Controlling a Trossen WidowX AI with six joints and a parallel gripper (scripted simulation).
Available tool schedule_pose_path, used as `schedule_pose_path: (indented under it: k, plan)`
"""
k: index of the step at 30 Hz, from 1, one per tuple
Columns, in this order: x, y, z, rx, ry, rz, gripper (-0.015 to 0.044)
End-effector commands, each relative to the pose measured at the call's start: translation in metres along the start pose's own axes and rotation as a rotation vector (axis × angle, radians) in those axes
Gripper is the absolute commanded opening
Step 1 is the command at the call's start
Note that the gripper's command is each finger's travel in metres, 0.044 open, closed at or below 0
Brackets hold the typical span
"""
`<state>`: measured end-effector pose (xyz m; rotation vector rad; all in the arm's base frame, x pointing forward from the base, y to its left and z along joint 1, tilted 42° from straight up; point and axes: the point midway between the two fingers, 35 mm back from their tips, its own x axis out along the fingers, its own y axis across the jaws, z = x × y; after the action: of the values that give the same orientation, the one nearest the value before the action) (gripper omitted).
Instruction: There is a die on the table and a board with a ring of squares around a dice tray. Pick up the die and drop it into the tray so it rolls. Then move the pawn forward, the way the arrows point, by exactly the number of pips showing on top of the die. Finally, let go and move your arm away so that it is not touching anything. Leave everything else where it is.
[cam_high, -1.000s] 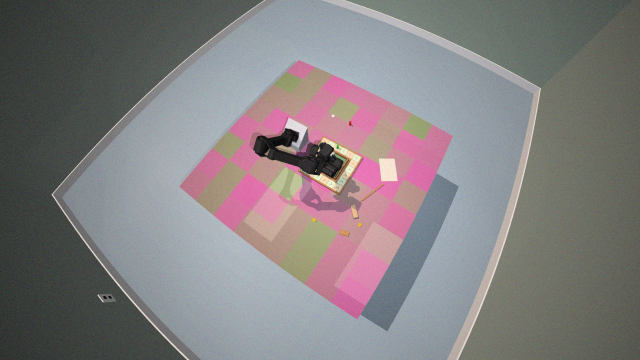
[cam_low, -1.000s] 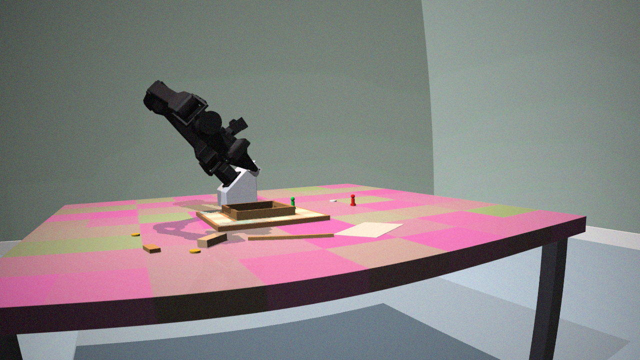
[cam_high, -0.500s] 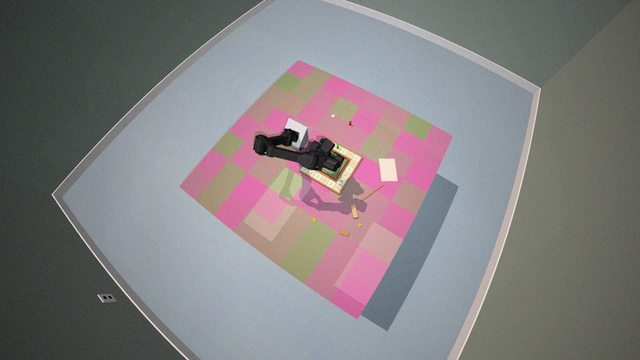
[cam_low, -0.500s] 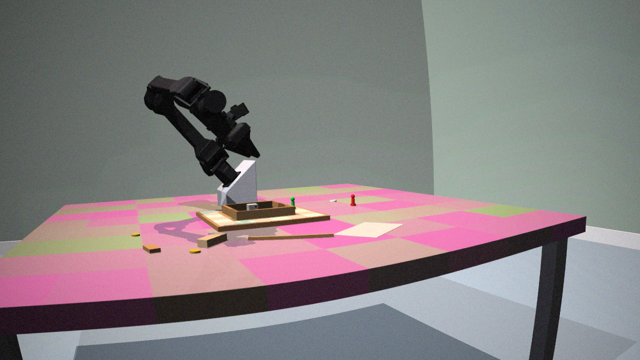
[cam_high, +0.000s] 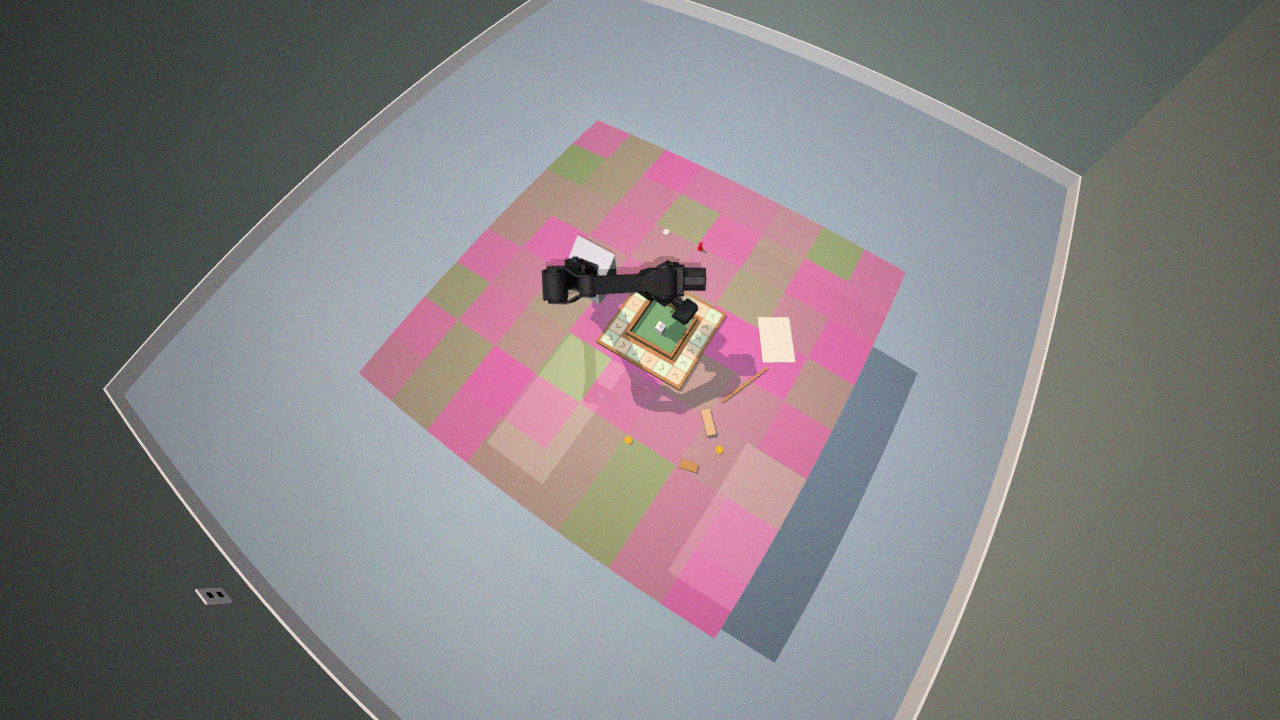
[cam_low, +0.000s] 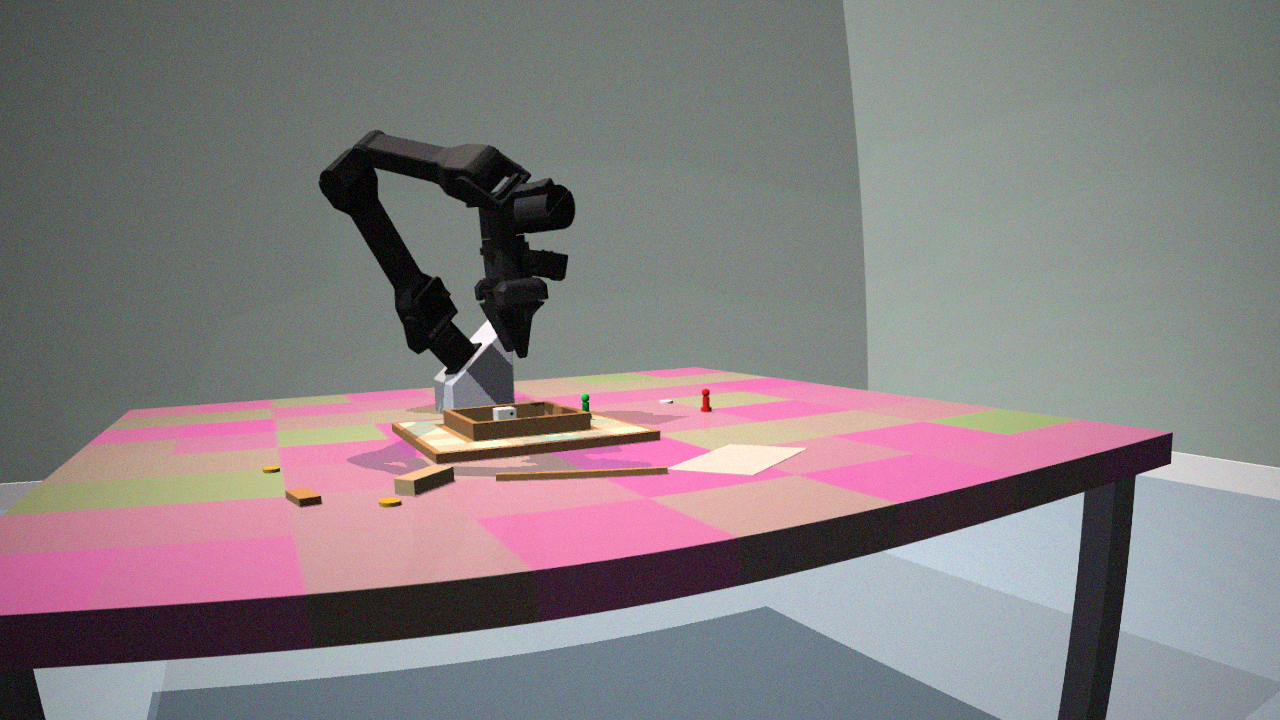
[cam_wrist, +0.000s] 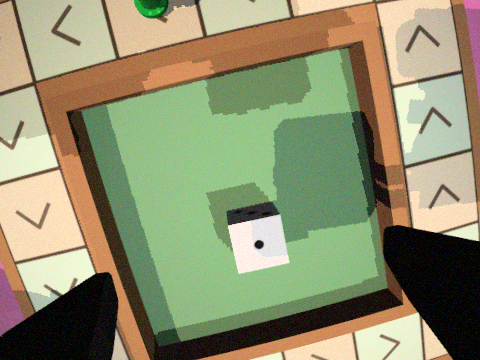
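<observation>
The white die (cam_high: 660, 326) (cam_low: 504, 413) (cam_wrist: 258, 255) sits on the green floor of the dice tray (cam_high: 651, 346) (cam_low: 523, 428) (cam_wrist: 200, 70). Its top face shows one pip. My gripper (cam_low: 521, 352) (cam_wrist: 253, 265) is open and empty, high above the tray, with the die below and between its fingers in the wrist view. The green pawn (cam_low: 585, 402) (cam_wrist: 151, 6) stands on a beige square of the board (cam_high: 635, 351) (cam_low: 537, 448) (cam_wrist: 30, 212), outside the tray wall. Its square's arrow is mostly hidden. The arm hides the pawn in the top view.
A red pawn (cam_high: 700, 247) (cam_low: 706, 401) and a white disc (cam_high: 665, 231) (cam_low: 665, 401) are off the board. A pale sheet (cam_high: 776, 339) (cam_low: 738, 458), a thin stick (cam_high: 744, 385) (cam_low: 581, 473), two wooden blocks (cam_high: 708, 422) (cam_low: 303, 496) and two yellow discs (cam_high: 628, 439) (cam_low: 390, 502) lie on the table.
</observation>
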<state>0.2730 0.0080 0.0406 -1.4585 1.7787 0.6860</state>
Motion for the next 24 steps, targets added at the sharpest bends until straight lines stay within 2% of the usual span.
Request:
schedule_pose_path:
  k: [1, 5, 16, 24]
  plan:
    - [0.005, 0.002, 0.018, 0.198, 0.005, -0.001, 0.0309]
    - [0.012, 0.007, 0.043, 0.535, 0.017, -0.014, 0.0204]
    - [0.037, 0.026, 0.101, 1.456, 0.032, -0.089, 0.02]
    - [0.039, 0.03, 0.1, 1.512, 0.031, -0.095, 0.02]
